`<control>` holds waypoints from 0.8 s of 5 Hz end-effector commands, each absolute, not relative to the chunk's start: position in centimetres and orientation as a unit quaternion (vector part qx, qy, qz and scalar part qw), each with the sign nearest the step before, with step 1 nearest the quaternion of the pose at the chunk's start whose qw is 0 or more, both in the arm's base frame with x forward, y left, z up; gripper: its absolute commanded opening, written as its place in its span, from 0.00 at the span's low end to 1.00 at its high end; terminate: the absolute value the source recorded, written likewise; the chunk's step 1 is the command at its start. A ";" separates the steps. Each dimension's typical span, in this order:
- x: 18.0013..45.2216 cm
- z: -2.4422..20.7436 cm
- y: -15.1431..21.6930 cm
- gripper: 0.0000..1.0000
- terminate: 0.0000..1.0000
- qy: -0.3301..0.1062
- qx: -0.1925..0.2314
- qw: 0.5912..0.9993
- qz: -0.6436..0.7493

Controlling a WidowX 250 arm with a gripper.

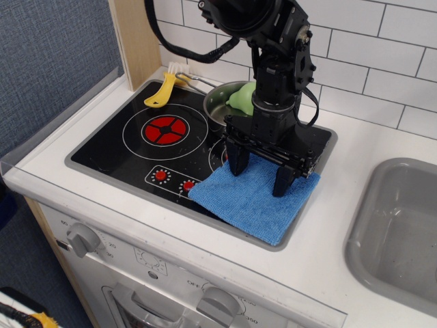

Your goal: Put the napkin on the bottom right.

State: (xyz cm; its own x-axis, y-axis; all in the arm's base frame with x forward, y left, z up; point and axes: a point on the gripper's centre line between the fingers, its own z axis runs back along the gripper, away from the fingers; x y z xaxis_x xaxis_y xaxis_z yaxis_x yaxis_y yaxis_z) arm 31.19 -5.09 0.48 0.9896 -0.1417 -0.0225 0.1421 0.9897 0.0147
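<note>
The napkin (254,202) is a square bright-blue cloth lying flat on the front right part of the black stove top (116,147), its front corner reaching the stove's front rim. My gripper (260,177) stands upright over the napkin's back half with its two black fingers (238,162) spread wide apart. Both fingertips press down on the cloth near its back edge. The fingers are open and hold nothing between them.
A small metal pan (222,101) with a green object (243,100) in it sits right behind the gripper. A yellow brush (165,88) lies at the stove's back left. A red burner ring (164,128) is on the left. A grey sink (399,225) is at the right.
</note>
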 end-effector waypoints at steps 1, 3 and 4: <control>29.9 5.4 -4.3 1.00 0.00 -0.048 0.016 0.994 -0.100; 29.5 7.9 -3.9 1.00 0.00 -0.071 0.000 0.990 -0.126; 29.6 7.7 -3.7 1.00 0.00 -0.071 0.011 0.990 -0.125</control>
State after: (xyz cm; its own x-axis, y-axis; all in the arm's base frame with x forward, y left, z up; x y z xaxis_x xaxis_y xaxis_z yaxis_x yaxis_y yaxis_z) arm 29.95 -3.83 6.53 0.9639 -0.2516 0.0875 0.2498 0.9678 0.0312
